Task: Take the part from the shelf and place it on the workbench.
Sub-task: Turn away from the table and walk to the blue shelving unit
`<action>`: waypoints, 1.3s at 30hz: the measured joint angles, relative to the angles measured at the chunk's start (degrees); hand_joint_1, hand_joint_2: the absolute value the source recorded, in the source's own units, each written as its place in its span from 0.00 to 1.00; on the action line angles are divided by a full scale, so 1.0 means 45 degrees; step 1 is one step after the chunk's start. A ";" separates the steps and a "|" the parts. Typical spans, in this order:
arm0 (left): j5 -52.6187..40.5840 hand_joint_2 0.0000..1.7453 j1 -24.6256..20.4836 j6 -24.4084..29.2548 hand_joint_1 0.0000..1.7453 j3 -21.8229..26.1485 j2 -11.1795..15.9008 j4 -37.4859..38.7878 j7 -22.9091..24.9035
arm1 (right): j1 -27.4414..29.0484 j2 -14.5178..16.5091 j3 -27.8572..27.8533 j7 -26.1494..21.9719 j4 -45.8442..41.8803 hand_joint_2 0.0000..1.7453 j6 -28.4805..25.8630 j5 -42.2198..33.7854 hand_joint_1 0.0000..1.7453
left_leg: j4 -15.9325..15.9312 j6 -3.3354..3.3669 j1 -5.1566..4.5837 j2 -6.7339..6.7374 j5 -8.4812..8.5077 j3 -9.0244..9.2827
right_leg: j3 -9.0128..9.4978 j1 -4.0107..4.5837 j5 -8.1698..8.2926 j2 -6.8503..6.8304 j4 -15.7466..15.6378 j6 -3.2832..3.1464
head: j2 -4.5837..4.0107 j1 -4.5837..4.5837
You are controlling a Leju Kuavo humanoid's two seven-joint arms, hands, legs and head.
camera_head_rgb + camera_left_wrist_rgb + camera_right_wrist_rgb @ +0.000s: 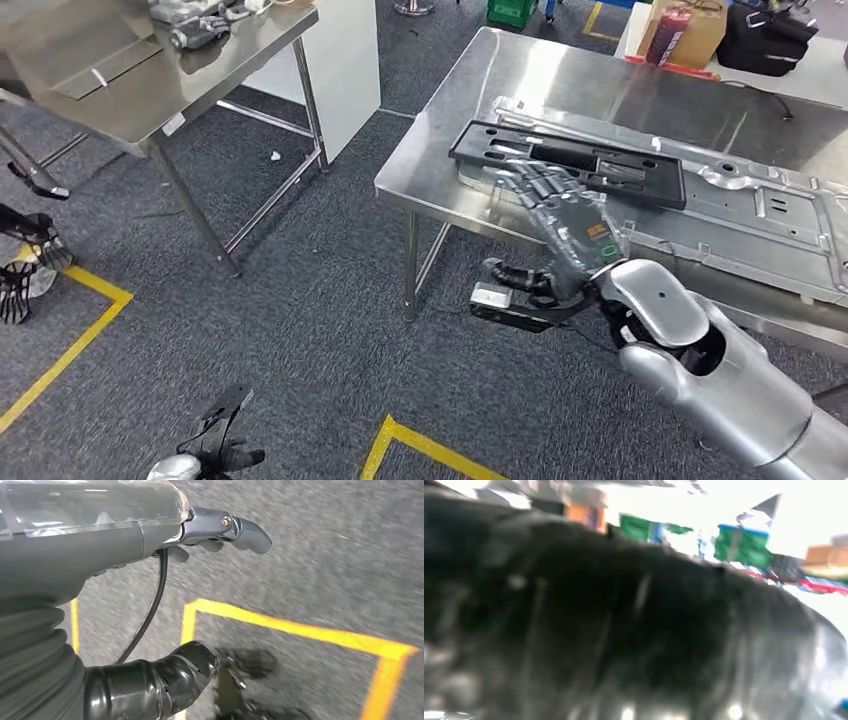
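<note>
we are looking at the flat black rectangular plastic part [566,161] with cut-out slots. it is lying on the stainless steel workbench [560,85], resting partly on a long pressed grey sheet-metal panel [760,210], with its near end close to the bench's front edge. the right hand [560,215] is reaching over the near edge of the part with fingers stretched along it; we cannot tell whether it is gripping or only touching, since the right wrist view is a dark blur. the left hand [150,605] is hanging low over grey carpet with yellow floor tape [300,630], fingers apart, holding nothing.

handling judgement: we are reading the part as light, stiff and thin, probably smooth enough to slide on the metal beneath. the long edges or slot rims are looking like the best places to hold. placement is appearing nearly complete; releasing without dragging the part off the front edge is the remaining concern.
</note>
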 joint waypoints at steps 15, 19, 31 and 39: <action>-0.0304 1.00 0.0039 0.0021 0.00 0.0066 0.0049 -0.0069 -0.0028 | 0.1168 -0.1122 -0.1398 -0.0018 -0.0552 0.00 -0.0118 -0.0137 0.00 | 0.0493 -0.0381 -0.0230 -0.0010 0.0684 -0.1606 | 0.2152 0.0210 -0.0361 0.0107 -0.1251 -0.0709 | 0.0000 0.0102; -0.0713 1.00 0.0016 0.0085 0.00 0.0109 0.0067 -0.0130 -0.0018 | 0.1906 -0.1410 -0.1844 0.0019 -0.0600 0.00 -0.0120 -0.0454 0.00 | 0.3401 -0.0563 -0.0152 0.0016 -0.1219 -0.2144 | 0.1386 0.0182 0.0270 0.0230 -0.1238 -0.0721 | 0.0000 0.0072; -0.2771 0.00 0.0933 -0.0066 0.00 0.0607 -0.0152 -0.0739 0.0020 | 1.2168 -0.1058 -0.7218 -0.1281 -0.1462 0.00 -0.1849 -0.2056 0.00 | -0.0332 0.0264 -0.0033 -0.0293 -0.0396 0.0786 | 0.0163 0.0162 -0.0257 0.0441 -0.0082 0.0028 | 0.0000 0.0220; -0.4926 0.00 0.2972 -0.0667 0.00 0.0223 -0.3200 -0.5251 0.2481 | 1.5873 0.2674 -1.0186 -0.1672 -0.0284 0.00 -0.0979 -0.1355 0.00 | 0.0088 0.0180 -0.0218 0.1122 0.0188 -0.0476 | 0.2245 0.0070 -0.0981 -0.0463 0.0116 0.0152 | 0.0000 0.0269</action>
